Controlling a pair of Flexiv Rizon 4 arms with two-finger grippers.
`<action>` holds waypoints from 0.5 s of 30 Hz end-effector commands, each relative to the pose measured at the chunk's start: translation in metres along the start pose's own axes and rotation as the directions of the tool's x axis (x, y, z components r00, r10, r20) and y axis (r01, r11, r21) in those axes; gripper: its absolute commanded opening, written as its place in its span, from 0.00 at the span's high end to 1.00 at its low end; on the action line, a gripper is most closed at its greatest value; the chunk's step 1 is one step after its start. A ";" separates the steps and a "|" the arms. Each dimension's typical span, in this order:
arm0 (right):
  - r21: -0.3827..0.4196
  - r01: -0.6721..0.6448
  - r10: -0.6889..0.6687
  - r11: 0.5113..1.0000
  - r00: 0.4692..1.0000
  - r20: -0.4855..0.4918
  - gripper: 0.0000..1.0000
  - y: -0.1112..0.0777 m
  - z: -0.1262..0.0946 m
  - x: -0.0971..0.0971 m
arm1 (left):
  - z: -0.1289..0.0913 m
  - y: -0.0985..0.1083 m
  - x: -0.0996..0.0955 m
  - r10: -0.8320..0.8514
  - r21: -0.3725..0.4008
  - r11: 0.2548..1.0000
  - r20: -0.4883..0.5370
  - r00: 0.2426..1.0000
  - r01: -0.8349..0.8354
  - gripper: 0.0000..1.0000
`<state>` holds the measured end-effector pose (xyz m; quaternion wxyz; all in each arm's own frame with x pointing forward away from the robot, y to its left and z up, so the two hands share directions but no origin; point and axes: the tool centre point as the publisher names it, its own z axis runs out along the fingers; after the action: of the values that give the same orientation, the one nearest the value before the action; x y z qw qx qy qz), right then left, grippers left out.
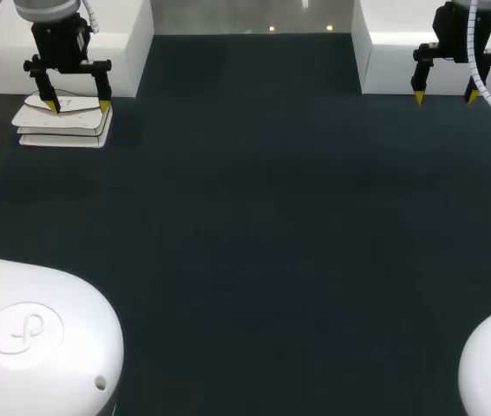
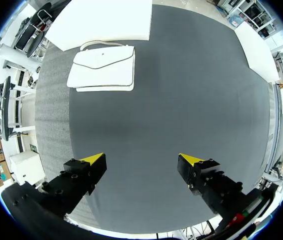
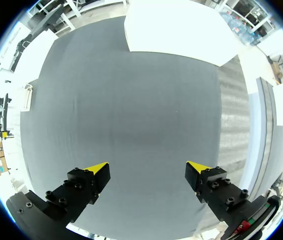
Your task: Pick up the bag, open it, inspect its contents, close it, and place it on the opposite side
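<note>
Up at the far-left corner overhead, your left gripper hangs near the white bag, jaws apart; your right gripper gapes too. Left wrist: bag lies flat ahead, smooth, envelope-flapped, thin strap; pickup not begun, so descend and pinch. Right wrist: mostly dark woven mat.

White bag, thin dark seam line along flap, table cover dark blue-black, fine woven texture, left gripper and right gripper black, tips bright yellow, blocks plain white, arm bases glossy white
</note>
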<state>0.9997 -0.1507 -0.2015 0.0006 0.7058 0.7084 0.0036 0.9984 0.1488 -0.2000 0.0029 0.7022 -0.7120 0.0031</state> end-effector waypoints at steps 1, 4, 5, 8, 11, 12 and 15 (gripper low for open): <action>-0.047 0.114 -0.113 0.992 0.993 0.024 0.00 0.001 -0.003 0.009 | 0.000 -0.004 -0.003 0.020 -0.006 1.000 -0.044 0.999 -0.020 0.00; -0.117 0.264 -0.261 0.957 0.964 0.047 0.00 0.000 -0.005 0.021 | 0.001 -0.007 -0.012 0.016 0.000 1.000 -0.104 0.994 -0.016 0.00; -0.141 0.315 -0.313 0.939 0.949 0.035 0.00 -0.001 -0.005 0.025 | 0.002 -0.008 -0.016 0.016 0.002 1.000 -0.127 0.992 -0.015 0.00; -0.204 0.470 -0.471 0.859 0.881 0.046 0.00 -0.005 -0.001 0.041 | 0.003 -0.013 -0.031 0.001 0.002 1.000 -0.178 0.984 0.000 0.00; -0.264 0.596 -0.595 0.759 0.799 0.092 0.00 -0.010 0.006 0.055 | 0.005 -0.018 -0.047 -0.012 0.003 1.000 -0.219 0.976 0.013 0.00; -0.282 0.626 -0.633 0.727 0.770 0.078 0.00 -0.011 0.010 0.059 | 0.005 -0.020 -0.050 -0.016 0.003 1.000 -0.225 0.974 0.017 0.00; -0.337 0.704 -0.728 0.625 0.682 0.074 0.00 -0.010 0.019 0.068 | 0.008 -0.027 -0.070 -0.037 0.001 0.999 -0.256 0.966 0.038 0.00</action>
<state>0.9965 -0.0843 -0.2074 0.0474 0.5212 0.8511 0.0418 1.0200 0.2038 -0.2052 0.0584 0.7114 -0.6970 0.0684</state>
